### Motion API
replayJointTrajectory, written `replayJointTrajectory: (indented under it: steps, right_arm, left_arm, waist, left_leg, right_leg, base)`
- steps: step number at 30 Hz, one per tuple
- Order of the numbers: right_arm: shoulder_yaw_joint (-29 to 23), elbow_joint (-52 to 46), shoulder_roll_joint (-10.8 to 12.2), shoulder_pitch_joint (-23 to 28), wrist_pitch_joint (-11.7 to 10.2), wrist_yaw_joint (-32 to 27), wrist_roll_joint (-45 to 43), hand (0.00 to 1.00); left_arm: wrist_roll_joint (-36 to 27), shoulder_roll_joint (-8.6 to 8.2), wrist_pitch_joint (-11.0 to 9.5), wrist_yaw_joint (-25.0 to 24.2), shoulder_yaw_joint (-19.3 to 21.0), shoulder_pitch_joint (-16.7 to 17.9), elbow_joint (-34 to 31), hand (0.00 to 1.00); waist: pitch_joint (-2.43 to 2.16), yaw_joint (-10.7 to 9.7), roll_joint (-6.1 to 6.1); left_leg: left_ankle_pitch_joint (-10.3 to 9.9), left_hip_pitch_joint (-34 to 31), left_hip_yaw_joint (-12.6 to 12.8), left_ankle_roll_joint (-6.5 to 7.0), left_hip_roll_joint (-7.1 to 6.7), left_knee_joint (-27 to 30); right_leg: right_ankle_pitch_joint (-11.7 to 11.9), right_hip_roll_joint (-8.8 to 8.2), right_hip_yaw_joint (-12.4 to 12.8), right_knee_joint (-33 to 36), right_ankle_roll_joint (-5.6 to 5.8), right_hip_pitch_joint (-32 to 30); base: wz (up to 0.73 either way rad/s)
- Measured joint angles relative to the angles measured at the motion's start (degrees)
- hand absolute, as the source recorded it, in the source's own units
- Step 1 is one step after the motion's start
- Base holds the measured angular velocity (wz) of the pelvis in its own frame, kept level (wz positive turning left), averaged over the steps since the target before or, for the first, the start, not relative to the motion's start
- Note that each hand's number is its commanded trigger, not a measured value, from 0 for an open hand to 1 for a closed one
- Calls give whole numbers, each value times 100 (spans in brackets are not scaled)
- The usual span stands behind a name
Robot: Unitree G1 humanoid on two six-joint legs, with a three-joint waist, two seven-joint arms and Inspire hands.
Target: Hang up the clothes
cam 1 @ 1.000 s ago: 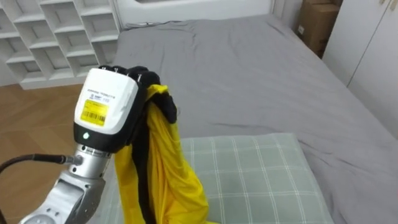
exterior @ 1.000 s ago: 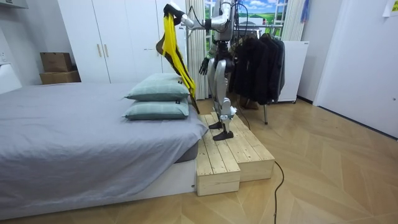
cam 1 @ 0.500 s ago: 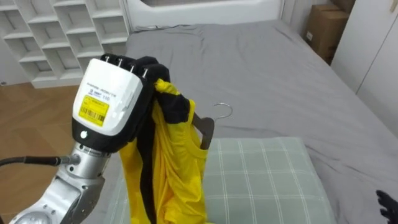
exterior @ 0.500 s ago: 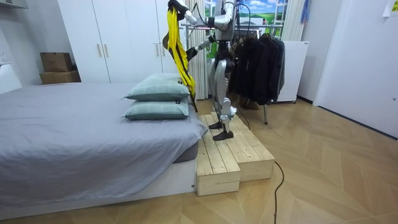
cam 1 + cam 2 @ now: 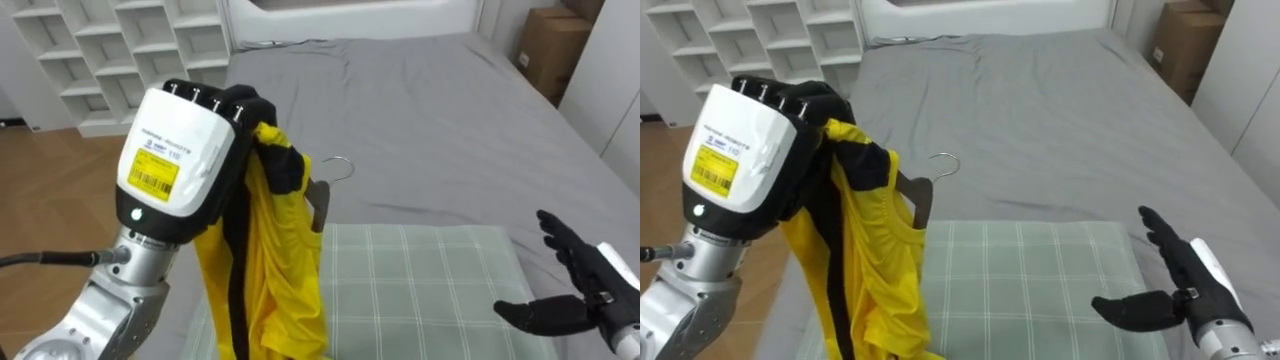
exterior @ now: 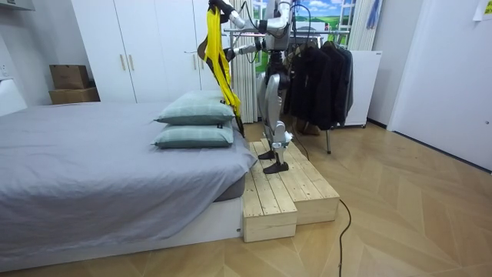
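- Yellow garment [image 5: 272, 270] with black trim is up in the air, bunched at the top inside the left hand [image 5: 176, 152] and hanging straight down from there.
- That left hand has its fingers curled tight round the top of the yellow garment, back of the hand facing the camera.
- There's a hanger [image 5: 322, 190] tucked in the garment. Its metal hook pokes out to the right of the fist, and a dark bit of the shoulder bar shows just below it.
- The right hand [image 5: 585, 285] comes in at the lower right over the pillow, fingers spread and thumb out, holding nothing. It's well apart from the garment.
- Below all this is a pale checked pillow [image 5: 420, 290] at the near end of the bed [image 5: 430, 110], which has a plain grey cover.
- White cubby shelf [image 5: 110, 45] sits past the bed's far left corner, and a cardboard box [image 5: 548, 45] is off its right edge.
- In the room view the robot stands upright on a low wooden platform [image 6: 284, 192] beside the pillow end of the bed, with a rack of dark clothes [image 6: 323, 77] right behind it.
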Motion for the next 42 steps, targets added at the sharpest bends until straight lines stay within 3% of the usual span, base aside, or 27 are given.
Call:
replayJointTrajectory:
  steps: [6, 12, 17, 22, 25, 30, 35, 39, 42]
  right_arm:
    - [0, -833, 120, -1, 9, -42, -16, 0]
    - [102, -842, 219, -46, 21, -67, 15, 0]
    - [356, -840, 271, -324, 52, 15, 79, 0]
    - [589, -840, 281, -537, 51, 19, 314, 0]
    - [915, -835, 306, -551, 51, 24, 734, 0]
    - [1286, -673, 589, -552, 53, 275, 1423, 0]
    - [1402, -299, 878, -617, 52, 319, 2188, 0]
    - [1796, -25, 900, -713, 52, 309, 2662, 0]
    - [2114, 131, 915, -827, 52, 323, 2885, 0]
  left_arm:
    - [2, -25, 8, -1, 5, 0, -116, 100]
    - [21, -44, 27, 24, 4, -1, -310, 100]
    - [467, -74, 90, 21, -14, -4, -323, 100]
    - [500, -101, 131, 13, -47, -5, -351, 100]
    - [486, -147, 224, 16, -186, -92, -351, 100]
    - [494, -302, 270, 17, -437, -235, -351, 100]
    - [495, -330, 275, 17, -539, -309, -395, 100]
    - [492, -501, 273, 18, -555, -318, -396, 100]
    - [492, -528, 287, 19, -618, -430, -393, 100]
  waist:
    - [17, 17, 57]
    - [16, 48, 59]
    - [14, 170, 63]
    - [23, 189, 95]
    - [28, 256, 134]
    - [65, 309, 227]
    - [67, 326, 242]
    - [68, 344, 240]
    - [70, 348, 238]
  left_leg:
    - [1, 59, 53, 2, -29, -41]
    - [1, 54, 67, 2, 3, -69]
    - [0, 21, 140, 1, 33, -74]
    - [0, 11, 133, 0, 32, -75]
    - [-1, 19, 127, -1, 33, -87]
    - [0, 57, 110, -1, 30, -107]
    - [0, -15, 83, -1, 35, -94]
    - [0, -24, 91, -1, 32, -94]
    - [0, -22, 91, -1, 30, -95]
  right_leg:
    - [-3, 11, 89, -6, 4, -3]
    - [-4, 1, 79, -4, 6, -30]
    - [-3, 13, 106, 12, 5, -86]
    - [-3, 16, 96, 10, 4, -84]
    - [-2, 18, 104, 9, 4, -86]
    - [-3, 14, 91, 3, 4, -43]
    - [-3, 18, 57, -2, 4, -94]
    - [-3, 18, 62, -1, 5, -103]
    - [-3, 16, 61, -1, 5, -103]
  base:
    - [-7]
    - [-2]
    - [-4]
    - [1]
    - [0]
    - [0]
    - [3]
    - [0]
    - [0]
